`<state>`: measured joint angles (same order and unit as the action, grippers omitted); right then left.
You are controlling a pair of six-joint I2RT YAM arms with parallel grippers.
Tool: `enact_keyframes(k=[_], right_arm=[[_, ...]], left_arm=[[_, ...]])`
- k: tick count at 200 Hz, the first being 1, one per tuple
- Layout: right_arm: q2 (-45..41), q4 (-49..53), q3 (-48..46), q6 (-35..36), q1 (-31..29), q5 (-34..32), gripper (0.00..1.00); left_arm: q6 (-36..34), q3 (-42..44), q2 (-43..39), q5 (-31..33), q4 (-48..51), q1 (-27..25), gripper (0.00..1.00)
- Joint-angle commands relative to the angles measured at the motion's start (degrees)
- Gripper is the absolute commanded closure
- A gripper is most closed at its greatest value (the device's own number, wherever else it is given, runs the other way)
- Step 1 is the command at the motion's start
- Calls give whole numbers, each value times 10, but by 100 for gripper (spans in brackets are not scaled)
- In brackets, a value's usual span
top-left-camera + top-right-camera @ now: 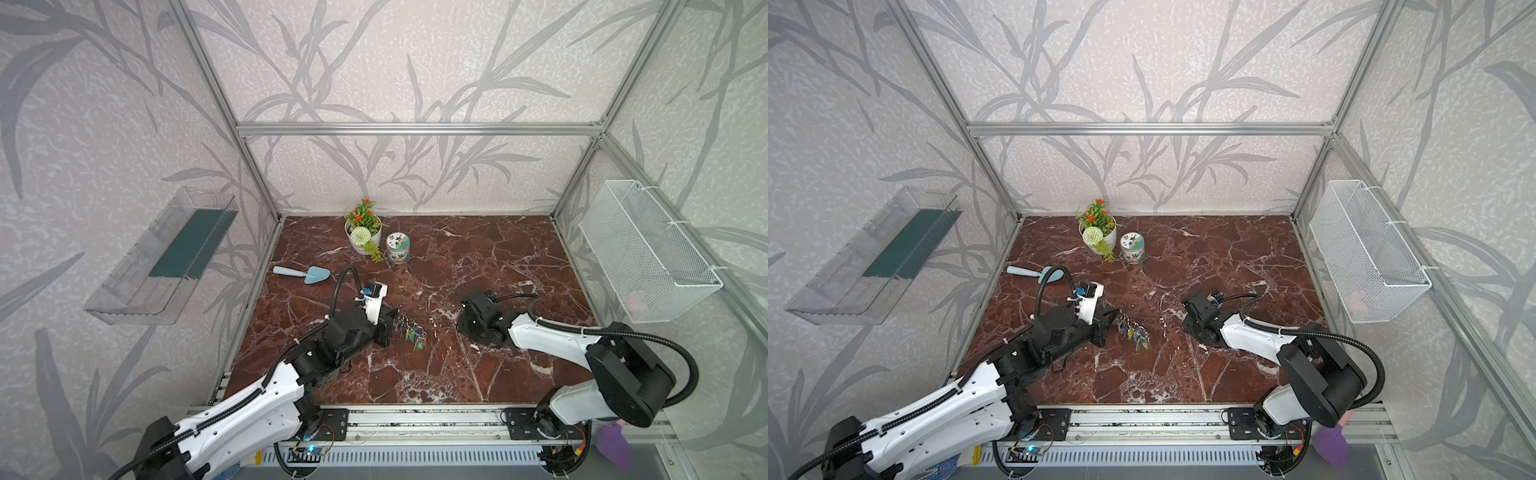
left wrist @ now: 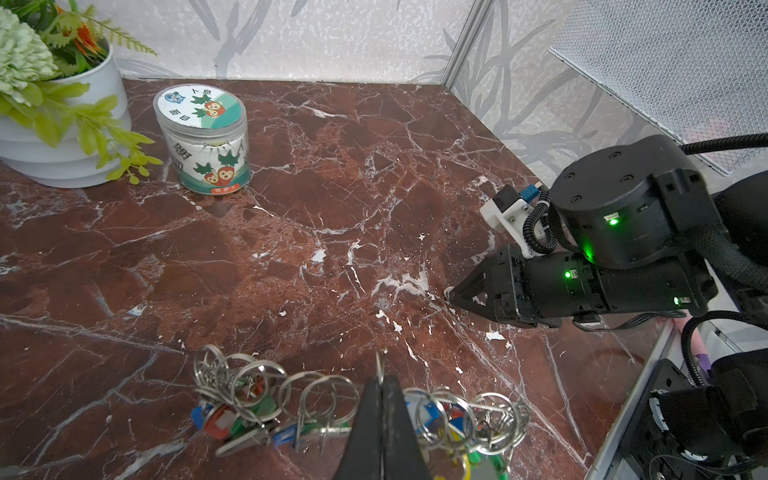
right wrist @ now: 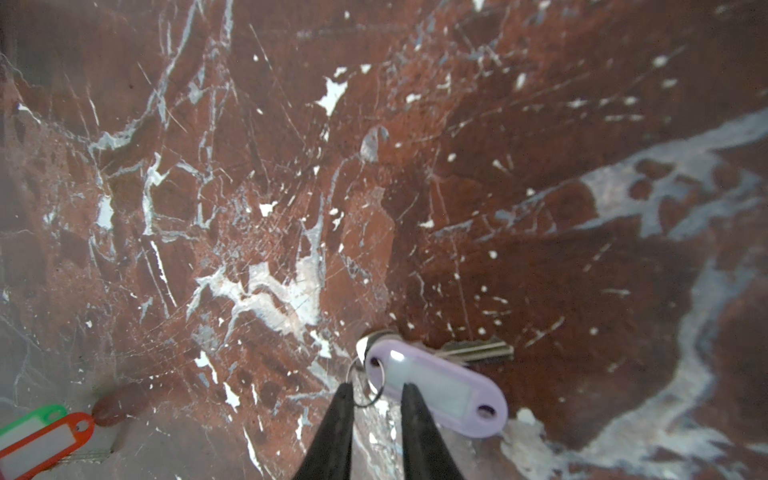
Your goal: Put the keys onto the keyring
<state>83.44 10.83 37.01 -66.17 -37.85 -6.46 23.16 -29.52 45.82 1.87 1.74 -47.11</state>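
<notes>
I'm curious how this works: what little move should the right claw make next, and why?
Probably close the right gripper: its open jaws straddle the ring end of the keys, lying flat on the table, not yet gripped.

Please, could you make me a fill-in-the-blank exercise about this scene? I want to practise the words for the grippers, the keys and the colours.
1. The left gripper has its jaws ___ on the keyring.
2. The keys carry a plastic tag of a pale ___ colour.
3. The keys lie on the marble ___, with the jaws of the right gripper standing on either side of the tag's end.
4. The small trowel near the flower pot is light ___.

Missing words: shut; lilac; table; blue.
</notes>
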Motion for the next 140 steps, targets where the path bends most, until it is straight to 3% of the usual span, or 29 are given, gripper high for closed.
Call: enact_keyframes(k=[1,140], right_arm=[[4,14,10,-4,-3,-3,80],[10,15,32,4,-17,-10,78]], left_arm=[[3,-10,-8,3,-43,3,100],[3,-7,-11,3,-43,3,100]])
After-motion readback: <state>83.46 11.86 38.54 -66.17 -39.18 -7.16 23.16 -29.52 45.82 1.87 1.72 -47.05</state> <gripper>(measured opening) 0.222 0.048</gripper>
